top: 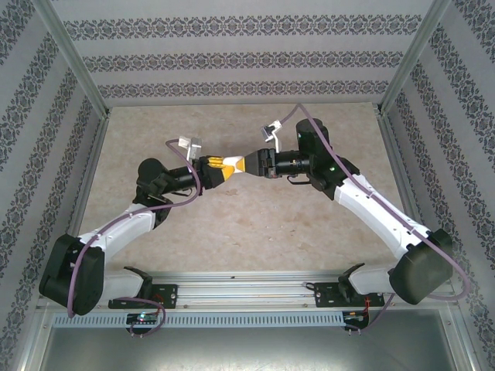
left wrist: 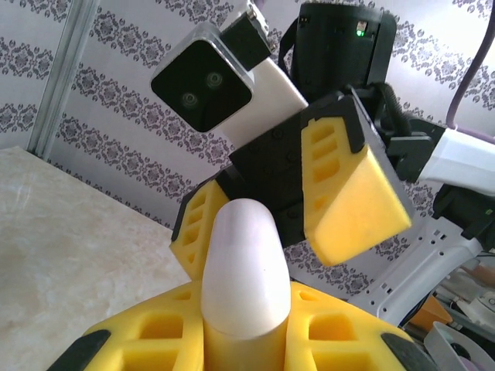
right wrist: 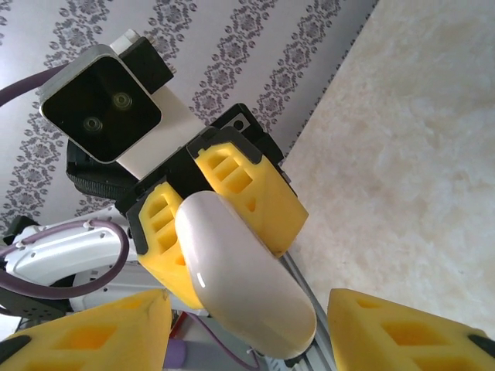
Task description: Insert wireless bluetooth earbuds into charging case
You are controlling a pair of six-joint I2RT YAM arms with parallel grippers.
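Glossy white pill-shaped plastic charging case (left wrist: pixel 244 263): held aloft over the marbled beige desk (top: pixel 255 224), and it appeared closed. Left gripper (top: pixel 224 164) was clamped tight across its lower end. Right gripper (top: pixel 249 164) stood partly open, yellow fingers (right wrist: pixel 410 332) flanking the free end, holding nothing. Judged light, rigid, with a slippery shell; best gripped across the broad sides, clear of the seam. No brand or lettering legible.

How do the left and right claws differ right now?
Left claw is shut on the white case; right claw is open, fingers spread either side of its tip. Left claw holds the case; right claw holds nothing. Both have yellow fingers and face each other.
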